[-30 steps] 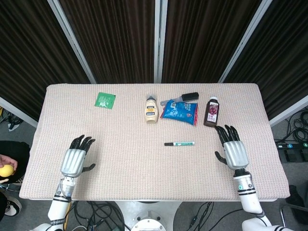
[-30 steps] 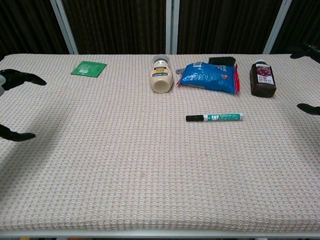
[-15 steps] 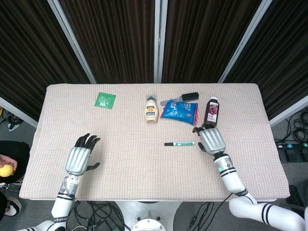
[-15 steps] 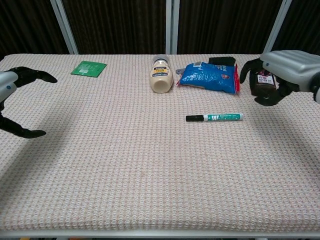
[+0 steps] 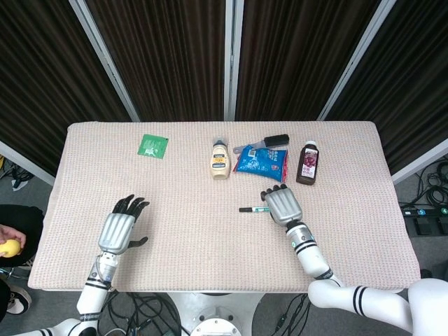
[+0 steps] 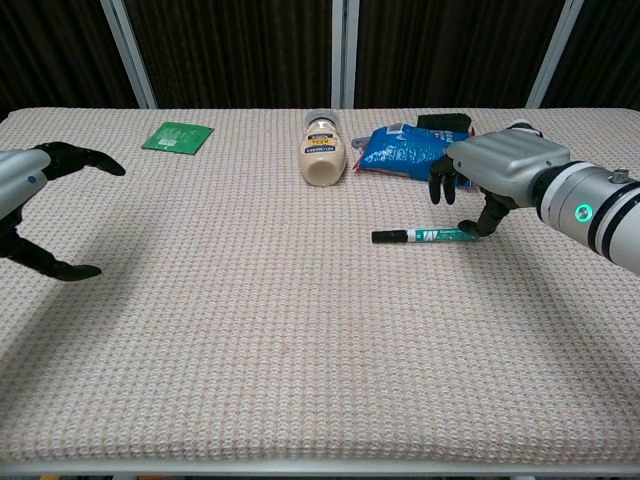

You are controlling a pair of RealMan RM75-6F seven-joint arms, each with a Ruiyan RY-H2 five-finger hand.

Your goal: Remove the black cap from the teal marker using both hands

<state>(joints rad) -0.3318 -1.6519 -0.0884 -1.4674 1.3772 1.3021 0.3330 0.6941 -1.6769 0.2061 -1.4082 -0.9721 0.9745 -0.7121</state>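
The teal marker (image 5: 253,209) (image 6: 430,236) lies flat near the table's middle, its black cap (image 6: 388,237) pointing toward my left. My right hand (image 5: 282,205) (image 6: 497,168) arches over the marker's teal end, fingers spread and pointing down. Its thumb tip reaches the marker's right end, but nothing is gripped. In the head view this hand hides the teal end. My left hand (image 5: 119,229) (image 6: 28,190) hovers open over the near left of the table, far from the marker, holding nothing.
Along the back stand a mayonnaise bottle (image 5: 220,157) (image 6: 324,150), a blue snack bag (image 5: 260,162) (image 6: 412,152), a black-handled tool (image 5: 269,142) and a dark juice bottle (image 5: 309,163). A green packet (image 5: 152,145) (image 6: 177,136) lies at the back left.
My right hand has swept left from the table's right edge, past the juice bottle, to above the marker's teal end. My left hand has edged slightly inward.
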